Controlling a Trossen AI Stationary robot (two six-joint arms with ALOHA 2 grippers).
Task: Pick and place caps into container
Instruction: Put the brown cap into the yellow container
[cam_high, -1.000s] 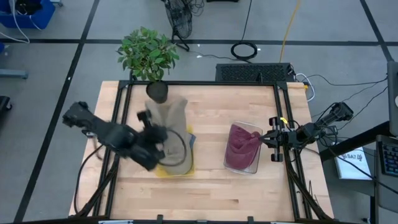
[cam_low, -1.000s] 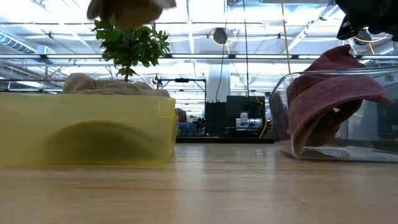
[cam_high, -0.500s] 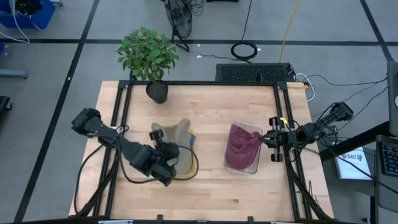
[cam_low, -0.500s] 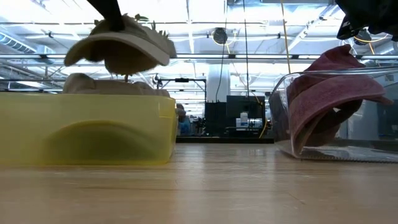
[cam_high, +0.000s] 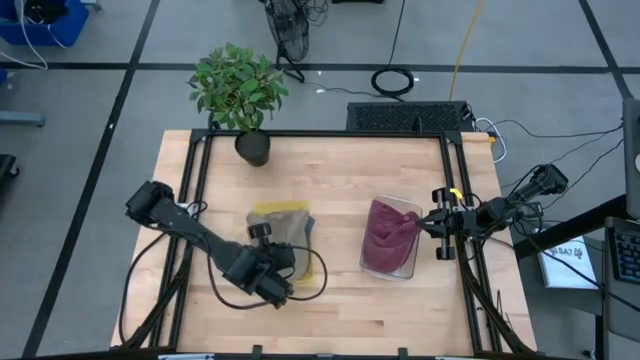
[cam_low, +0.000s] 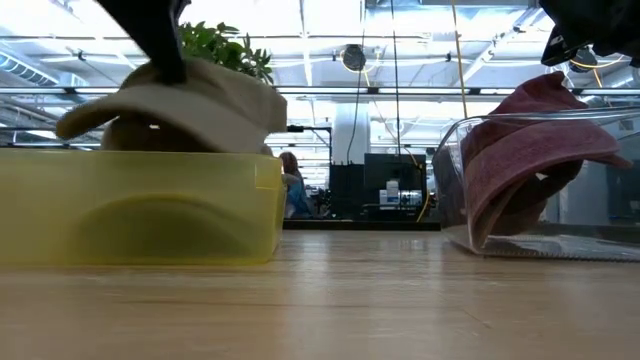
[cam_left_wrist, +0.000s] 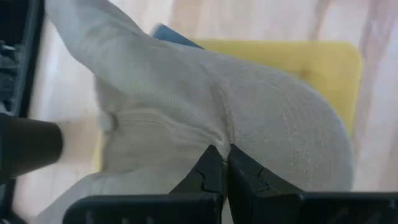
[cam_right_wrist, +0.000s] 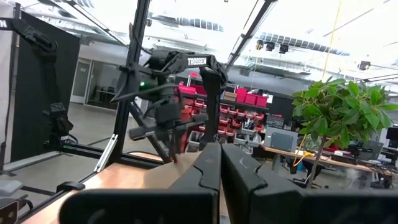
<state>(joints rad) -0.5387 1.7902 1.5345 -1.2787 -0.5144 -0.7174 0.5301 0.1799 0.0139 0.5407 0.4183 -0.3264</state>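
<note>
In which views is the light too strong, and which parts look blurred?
Low view: bright ceiling lights wash out the room behind the yellow bin. Right wrist view: sky-like glare at the top, and the right gripper close to the lens is soft. Left wrist view: the tan cap is soft and pale, very near the lens. High view: even light, no glare.

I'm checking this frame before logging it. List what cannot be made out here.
- Contents of the yellow bin: the khaki cap in the left claw covers it in the high and left wrist views.
- Number of maroon caps in the clear bin: bunched together.
- Right claw: whether it grips maroon fabric; its fingertips are unclear in the high view.
</note>
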